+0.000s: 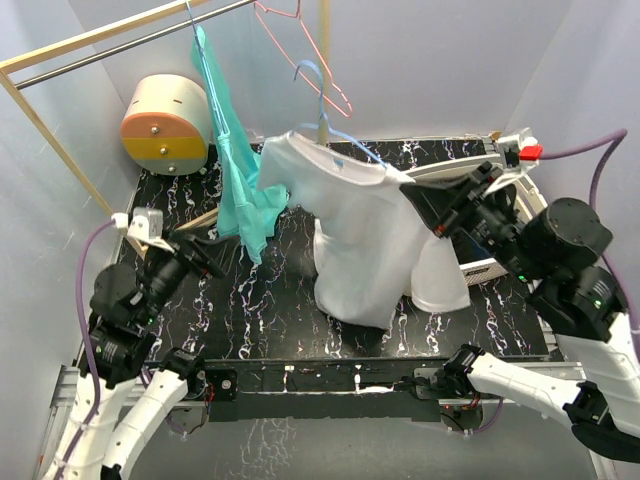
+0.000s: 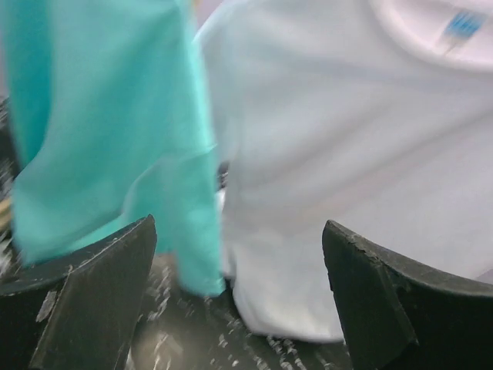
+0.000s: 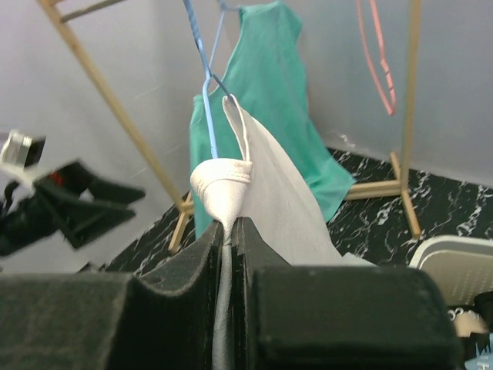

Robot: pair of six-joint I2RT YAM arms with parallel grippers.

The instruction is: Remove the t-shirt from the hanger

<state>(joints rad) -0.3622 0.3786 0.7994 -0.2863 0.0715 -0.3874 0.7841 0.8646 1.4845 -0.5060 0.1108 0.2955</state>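
Note:
A white t-shirt [image 1: 365, 240] hangs on a blue hanger [image 1: 322, 100] over the black marbled table, its hem clear of the tabletop. My right gripper [image 1: 420, 195] is shut on the t-shirt at its right shoulder. In the right wrist view, bunched white cloth [image 3: 269, 185] is pinched between the jaws of the right gripper [image 3: 229, 231], with the blue hanger [image 3: 206, 85] just behind it. My left gripper [image 1: 205, 255] is at the left, apart from the shirt. It stands open [image 2: 239, 301] with nothing between its fingers, facing the t-shirt [image 2: 347, 154].
A teal garment [image 1: 238, 170] hangs from the metal rail [image 1: 120, 45] beside the t-shirt. A bare pink hanger [image 1: 300, 50] hangs further right. A round cream, yellow and orange container [image 1: 165, 125] sits at the back left. A white tray [image 1: 490, 265] lies under the right arm.

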